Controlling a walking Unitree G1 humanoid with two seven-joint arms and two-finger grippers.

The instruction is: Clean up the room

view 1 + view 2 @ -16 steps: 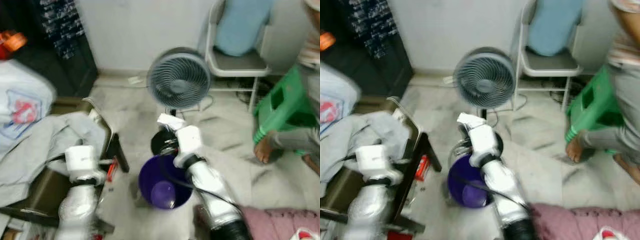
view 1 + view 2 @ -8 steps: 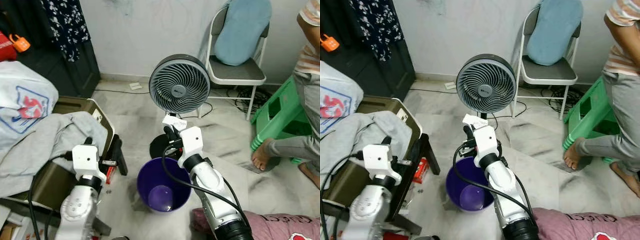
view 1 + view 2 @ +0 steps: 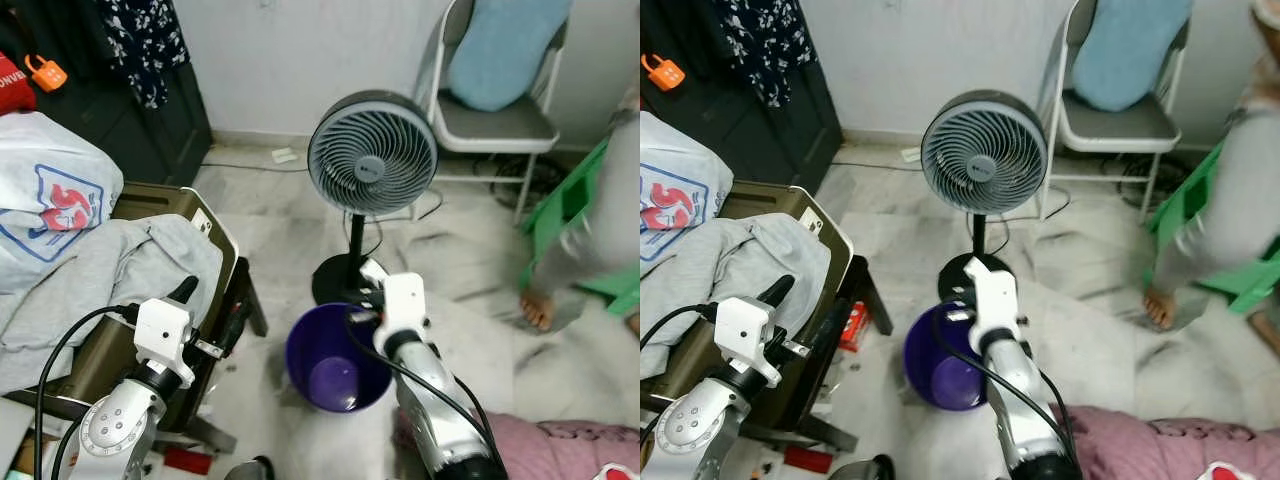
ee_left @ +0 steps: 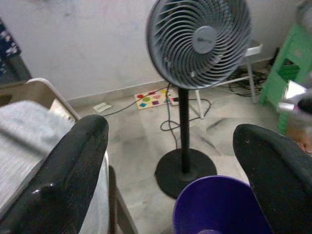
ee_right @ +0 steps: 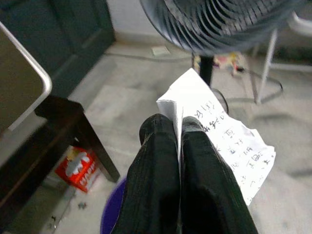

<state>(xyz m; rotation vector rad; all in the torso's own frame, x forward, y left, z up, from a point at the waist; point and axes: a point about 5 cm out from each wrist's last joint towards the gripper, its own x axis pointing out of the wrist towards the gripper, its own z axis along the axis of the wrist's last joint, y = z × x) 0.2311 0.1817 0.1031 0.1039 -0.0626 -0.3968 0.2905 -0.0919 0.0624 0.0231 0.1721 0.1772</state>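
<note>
My right gripper [image 5: 178, 129] is shut on a white sheet of paper [image 5: 222, 134] with handwriting on it. In the eye views the right gripper [image 3: 372, 278] sits over the far rim of a purple bin [image 3: 335, 368], just in front of the fan's base. The bin stands on the floor between my arms, and its inside looks bare. My left gripper [image 4: 173, 131] is open with nothing between its fingers. It hangs beside the dark table at the left [image 3: 186, 291], pointing toward the fan.
A grey standing fan [image 3: 372, 155] rises right behind the bin. A dark table [image 3: 235, 300] with grey clothes [image 3: 120, 265] stands left, a red pack [image 3: 852, 326] under it. A chair [image 3: 495, 115], a green stool [image 3: 575, 195] and a moving person [image 3: 600, 230] are right. Pink cloth [image 3: 560, 450] lies near right.
The camera has shifted and cleared of blur. My right gripper, still holding the paper, has come lower over the bin's rim. The person at the right has moved and is now blurred.
</note>
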